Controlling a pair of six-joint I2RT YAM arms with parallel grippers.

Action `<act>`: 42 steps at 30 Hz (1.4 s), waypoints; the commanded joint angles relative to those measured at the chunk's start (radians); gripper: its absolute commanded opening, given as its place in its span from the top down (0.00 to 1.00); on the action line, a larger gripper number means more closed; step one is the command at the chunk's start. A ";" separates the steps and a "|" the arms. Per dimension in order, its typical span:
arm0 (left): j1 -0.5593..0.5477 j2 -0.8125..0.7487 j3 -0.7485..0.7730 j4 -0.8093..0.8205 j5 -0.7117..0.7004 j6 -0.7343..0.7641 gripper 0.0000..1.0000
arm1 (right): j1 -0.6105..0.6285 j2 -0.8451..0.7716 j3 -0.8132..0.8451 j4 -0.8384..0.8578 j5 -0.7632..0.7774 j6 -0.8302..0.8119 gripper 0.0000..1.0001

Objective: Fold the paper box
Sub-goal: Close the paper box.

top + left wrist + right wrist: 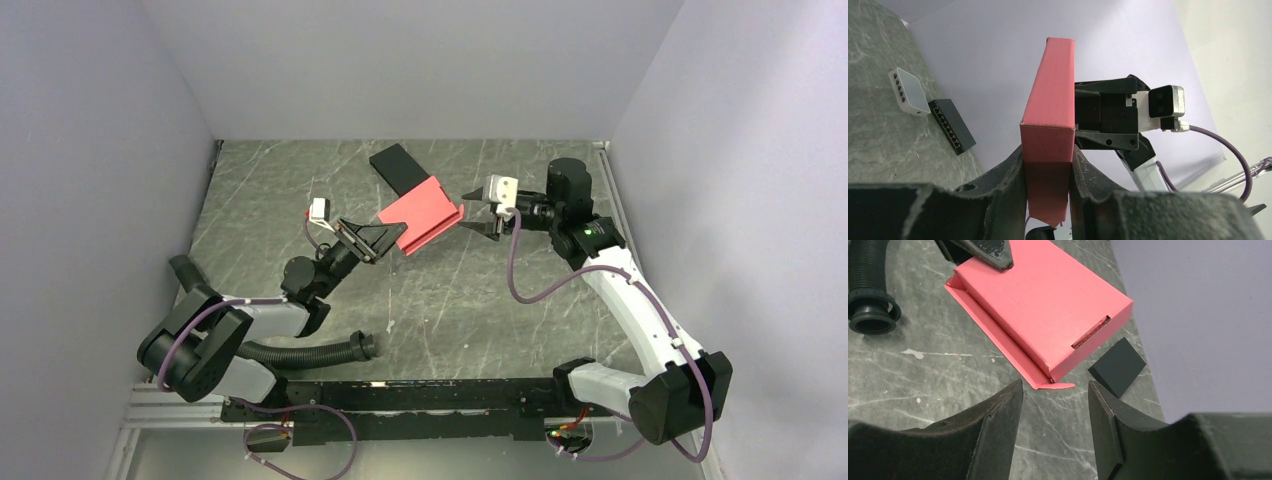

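Note:
The paper box is a pinkish-red flat carton held off the table at mid-back. My left gripper is shut on its near-left end. In the left wrist view the box stands on edge between both fingers of the left gripper. In the right wrist view the box shows a slot in its top, and a long side flap hangs open. My right gripper is open and empty just short of the box's corner. From above, the right gripper sits at the box's right edge.
A black flat box lies on the table behind the paper box, also visible from the right wrist. A small white device lies beside another black box. A black corrugated hose lies near the left arm's base. Walls close in on three sides.

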 commanded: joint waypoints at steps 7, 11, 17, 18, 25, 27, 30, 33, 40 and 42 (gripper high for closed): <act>-0.004 -0.048 -0.023 0.083 -0.039 0.003 0.95 | -0.002 -0.015 -0.046 0.152 -0.014 0.181 0.45; -0.004 -0.064 -0.035 0.083 -0.053 0.023 0.95 | -0.010 -0.019 -0.066 0.232 -0.073 0.363 0.46; -0.004 -0.115 -0.051 0.083 -0.087 0.127 0.94 | -0.069 -0.027 -0.126 0.502 -0.079 0.860 0.45; -0.004 -0.122 -0.051 0.084 -0.093 0.143 0.95 | -0.090 -0.028 -0.151 0.583 -0.094 0.947 0.45; -0.004 -0.136 -0.044 0.083 -0.125 0.231 0.95 | -0.129 -0.009 -0.311 1.029 -0.003 1.506 0.45; -0.006 -0.126 -0.034 0.083 -0.120 0.239 0.95 | -0.128 0.005 -0.305 1.012 0.049 1.569 0.46; -0.014 -0.107 -0.018 0.083 -0.114 0.253 0.95 | -0.119 0.013 -0.307 1.021 0.080 1.641 0.46; -0.022 -0.088 -0.003 0.084 -0.110 0.266 0.95 | -0.098 0.019 -0.311 0.989 0.118 1.674 0.47; -0.031 -0.069 0.017 0.084 -0.109 0.272 0.96 | -0.046 0.048 -0.317 0.941 0.145 1.646 0.51; -0.031 -0.074 0.015 0.083 -0.113 0.274 0.96 | -0.043 0.049 -0.316 0.923 0.150 1.623 0.51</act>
